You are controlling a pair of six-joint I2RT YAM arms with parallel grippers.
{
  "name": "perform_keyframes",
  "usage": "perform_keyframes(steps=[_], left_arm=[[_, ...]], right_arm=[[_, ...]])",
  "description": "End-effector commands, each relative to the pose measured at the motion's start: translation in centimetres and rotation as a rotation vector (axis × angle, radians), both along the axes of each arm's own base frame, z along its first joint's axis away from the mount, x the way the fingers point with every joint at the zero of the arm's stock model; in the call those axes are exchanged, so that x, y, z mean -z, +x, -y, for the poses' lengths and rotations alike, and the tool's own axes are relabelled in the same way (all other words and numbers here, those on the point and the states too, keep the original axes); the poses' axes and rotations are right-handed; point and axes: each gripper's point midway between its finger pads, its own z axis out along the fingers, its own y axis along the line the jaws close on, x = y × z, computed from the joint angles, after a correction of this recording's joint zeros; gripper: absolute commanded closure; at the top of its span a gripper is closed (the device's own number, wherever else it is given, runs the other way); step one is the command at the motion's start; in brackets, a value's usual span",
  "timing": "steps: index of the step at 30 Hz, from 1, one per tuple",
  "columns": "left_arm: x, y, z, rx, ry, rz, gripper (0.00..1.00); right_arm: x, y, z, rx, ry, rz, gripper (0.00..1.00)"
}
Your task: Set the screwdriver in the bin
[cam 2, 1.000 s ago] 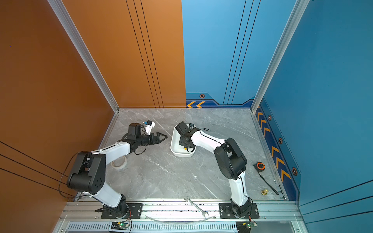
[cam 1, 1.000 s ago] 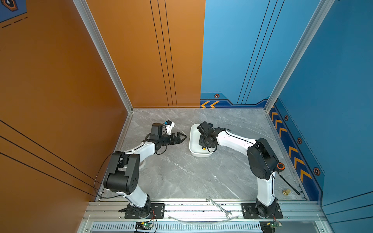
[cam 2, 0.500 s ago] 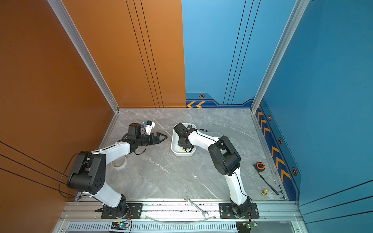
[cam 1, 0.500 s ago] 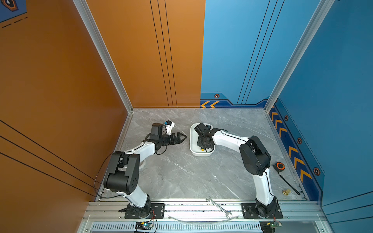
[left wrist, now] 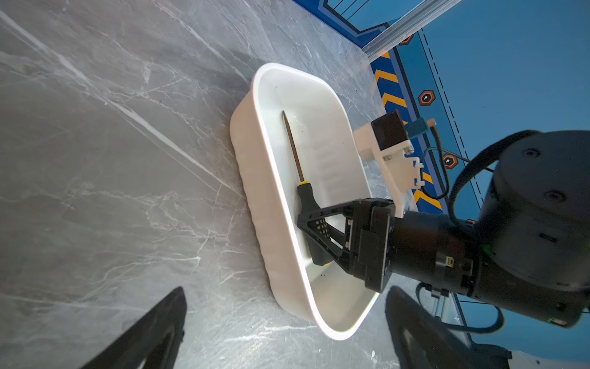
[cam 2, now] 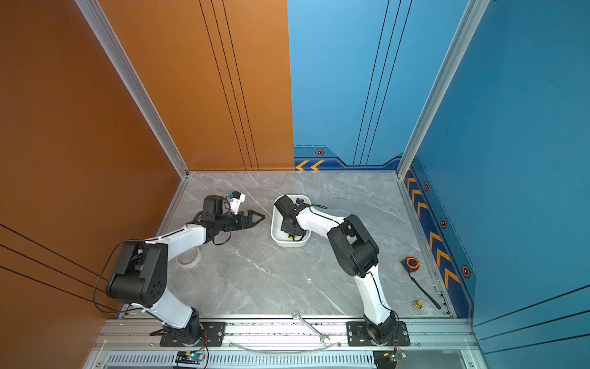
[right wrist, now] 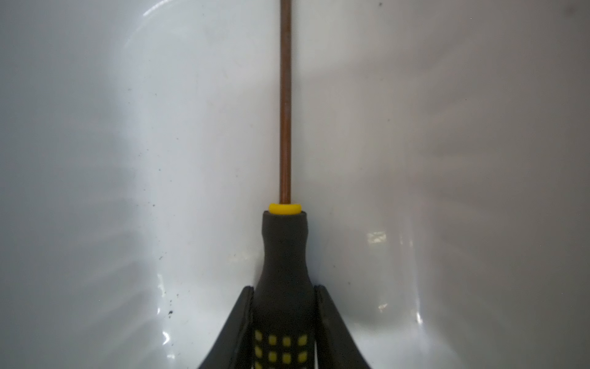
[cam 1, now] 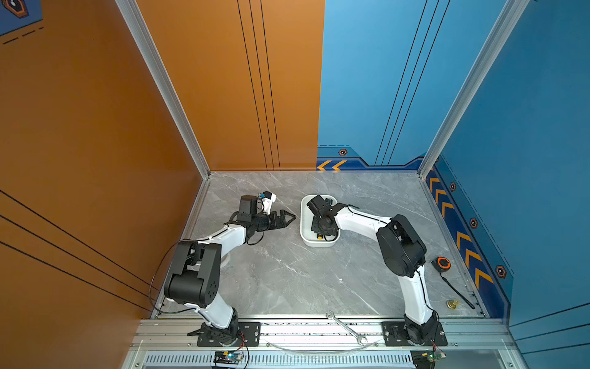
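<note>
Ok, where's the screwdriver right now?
In the left wrist view, the slim black-and-yellow screwdriver lies inside the white plastic bin mid-table, its handle between the fingers of the right tool.

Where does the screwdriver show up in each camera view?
Top view: screwdriver, only its yellow butt, mid-picture inside the bin.
Top view: likewise, yellow butt in bin.
Left wrist: middle, lying in bin.
Right wrist: centre, close up.
Shared landmark: white bin.

Right gripper [cam 1: 319,227] hides most of screwdriver [cam 1: 318,237] in both top views (only yellow butt vis.).
</note>
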Motion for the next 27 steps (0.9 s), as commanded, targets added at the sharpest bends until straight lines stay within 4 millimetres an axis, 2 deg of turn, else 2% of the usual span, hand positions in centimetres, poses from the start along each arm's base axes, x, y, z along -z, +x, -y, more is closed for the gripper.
perform_keyframes(steps=[1, 7, 11, 15, 18, 22, 25, 27], left_arm=[[1.4, -0.6, -0.3, -0.002, 0.028, -0.029, 0.02], [1.4, -0.6, -0.5, -0.005, 0.029, -0.029, 0.02], [0.6, -0.5, -0.9, -0.008, 0.053, -0.013, 0.02], [-1.6, -0.4, -1.4, -0.024, 0.09, 0.034, 0.02], [-3.6, -0.4, -2.1, -0.065, 0.115, 0.095, 0.02], [-5.6, -1.0, -4.2, -0.173, 0.223, 0.209, 0.02], [-6.6, -1.7, -6.4, -0.259, 0.306, 0.294, 0.02], [-7.1, -2.1, -7.7, -0.303, 0.344, 0.337, 0.02]], right_arm=[[1.0, -0.4, -0.2, -0.016, -0.015, -0.022, 0.6], [0.1, -0.3, -0.3, -0.046, -0.011, -0.006, 0.51], [-2.2, 0.0, -0.3, -0.08, 0.001, 0.027, 0.44], [-7.1, -0.2, -0.2, -0.133, 0.03, 0.087, 0.35], [-10.3, -0.9, 0.1, -0.191, 0.063, 0.1, 0.33], [-15.5, -1.9, 2.4, -0.324, 0.011, 0.201, 0.23], [-19.0, -2.6, 5.8, -0.411, -0.155, 0.361, 0.19], [-20.4, -2.9, 8.4, -0.431, -0.211, 0.442, 0.18]])
